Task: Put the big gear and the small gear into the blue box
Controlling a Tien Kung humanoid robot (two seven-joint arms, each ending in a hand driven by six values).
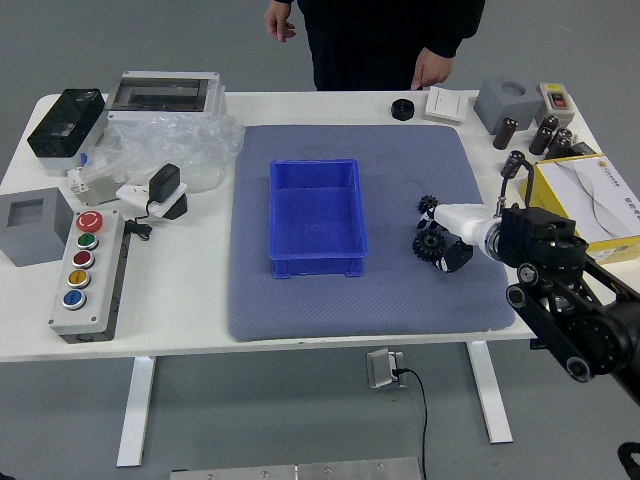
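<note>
The right hand [443,229] reaches in low from the right, its black fingertips around the gears on the grey mat [300,312]. The big black gear [428,245] lies at its fingertips, partly covered by them. Just behind it, by the upper fingers, is the small black gear [427,204]. The fingers look spread, with neither gear gripped. Left of the hand stands the blue box [318,212], with nothing in it.
At the left are a button panel [90,272], grey blocks and plastic wrap [190,150]. A yellow box [595,205] is near the right arm. Behind the table stands a person [390,40], hands hanging by the far edge.
</note>
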